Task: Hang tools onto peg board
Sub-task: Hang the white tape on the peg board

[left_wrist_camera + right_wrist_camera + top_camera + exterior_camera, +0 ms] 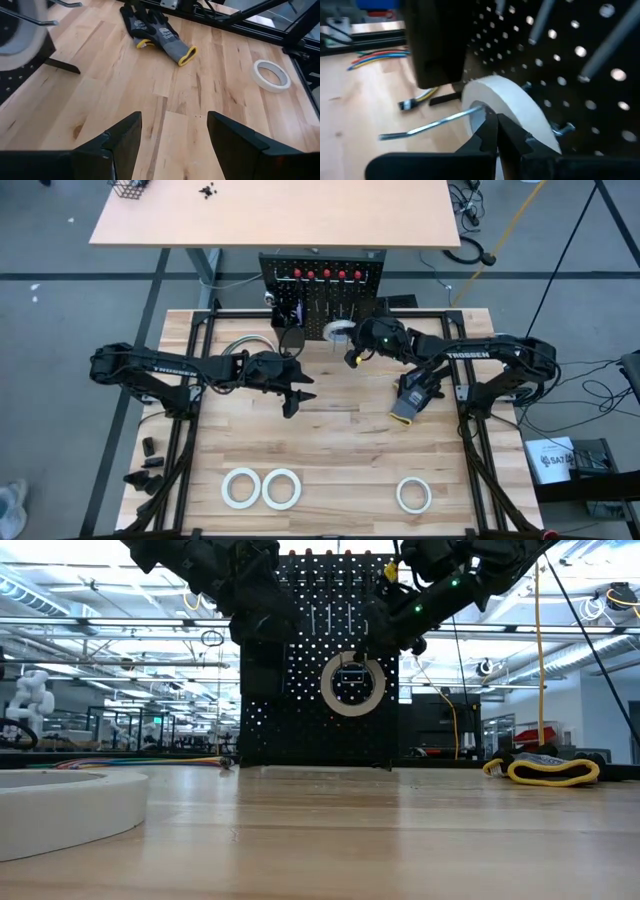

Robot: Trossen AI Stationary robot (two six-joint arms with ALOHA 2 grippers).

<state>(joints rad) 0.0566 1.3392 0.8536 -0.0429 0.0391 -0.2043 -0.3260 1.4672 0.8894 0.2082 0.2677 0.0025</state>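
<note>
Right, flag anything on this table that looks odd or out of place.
One thing: a grey work glove with a yellow cuff lies flat on the table beside the right arm, apart from the three tape rolls along the near edge. It is no tool. Nothing looks spilled or damaged.

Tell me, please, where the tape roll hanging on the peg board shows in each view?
High view: tape roll at the peg board's foot, centre.
Low view: mid-board, on a hook.
Left wrist: white blur, upper left.
Right wrist: centre, right gripper shut beside it.
Shared landmark: peg board.
</note>
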